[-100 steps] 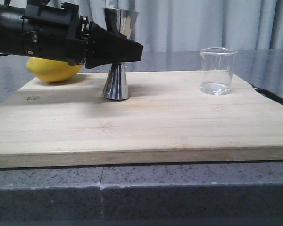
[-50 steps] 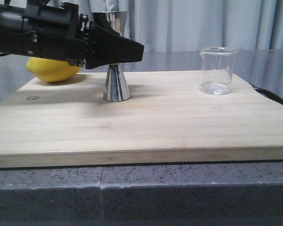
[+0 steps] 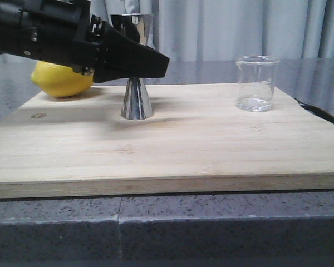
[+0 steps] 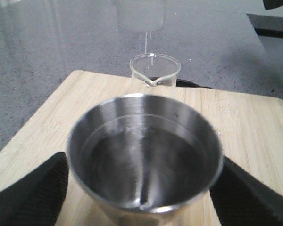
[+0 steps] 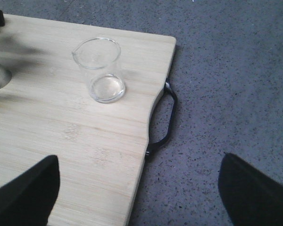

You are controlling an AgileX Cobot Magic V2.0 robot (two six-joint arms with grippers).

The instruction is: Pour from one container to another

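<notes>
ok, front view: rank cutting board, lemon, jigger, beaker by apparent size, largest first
1. Wooden cutting board, by far the largest.
2-4. Unsure. The lemon and the steel jigger are each partly hidden by the left arm, so neither can be ranked against the glass beaker, the only one in full view.

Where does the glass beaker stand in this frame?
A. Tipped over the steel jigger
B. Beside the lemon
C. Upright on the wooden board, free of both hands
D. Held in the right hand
C: the glass beaker stands upright on the wooden board, with neither hand touching it.
</notes>
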